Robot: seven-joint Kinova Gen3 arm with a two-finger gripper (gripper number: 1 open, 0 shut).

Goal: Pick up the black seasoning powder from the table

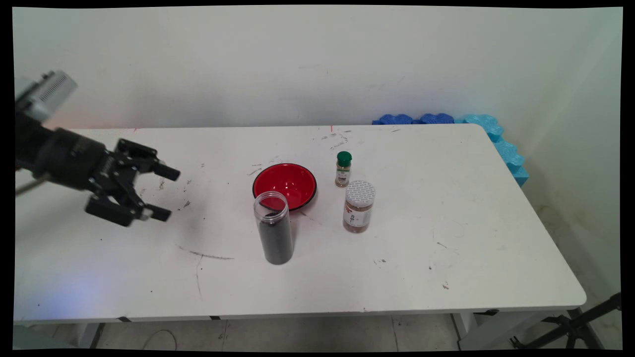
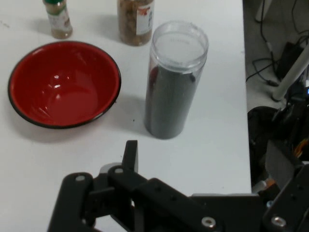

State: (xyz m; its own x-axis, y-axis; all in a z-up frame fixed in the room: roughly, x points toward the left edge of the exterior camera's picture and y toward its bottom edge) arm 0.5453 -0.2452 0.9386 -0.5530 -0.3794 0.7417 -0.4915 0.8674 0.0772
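Observation:
My black gripper [image 1: 166,194] hovers open over the left part of the white table [image 1: 446,258], its jaws wide apart and holding nothing. It points right toward a tall clear jar [image 1: 274,228] with dark contents and no lid, well apart from it. Behind that jar sits an empty red bowl [image 1: 285,186]. In the hand view the tall jar [image 2: 174,82] stands straight ahead, the red bowl [image 2: 63,84] to its left, and one black finger [image 2: 130,154] rises in front.
A small spice bottle with a green cap [image 1: 343,169] and a brown-filled jar with a white lid [image 1: 358,206] stand right of the bowl. Blue foam blocks [image 1: 488,131] line the table's far right corner. A stand's legs [image 1: 570,327] are on the floor at the lower right.

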